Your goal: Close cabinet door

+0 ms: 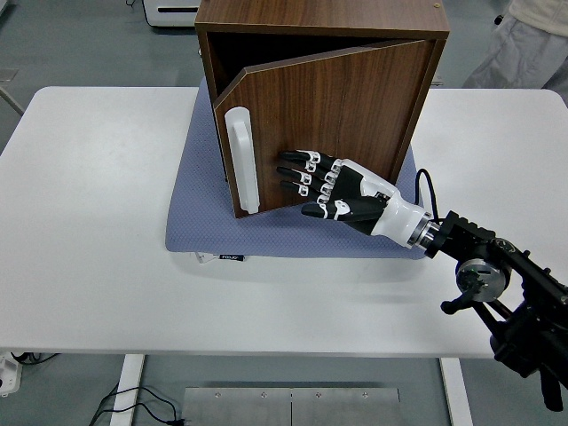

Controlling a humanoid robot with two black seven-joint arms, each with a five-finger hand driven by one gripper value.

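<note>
At 12 o'clock on the white table: dark brown wooden cabinet on a blue-grey mat. Its wood-grain door with a white handle is part-open. Right hand at centre, fingers extended flat against the door, grasping nothing.

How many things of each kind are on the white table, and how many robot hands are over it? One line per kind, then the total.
Wooden cabinet, with its door partly open: 1
White door handle: 1
Blue-grey mat under the cabinet: 1
Robot hand, the right one, fingers spread flat on the door: 1
Total: 4
</note>
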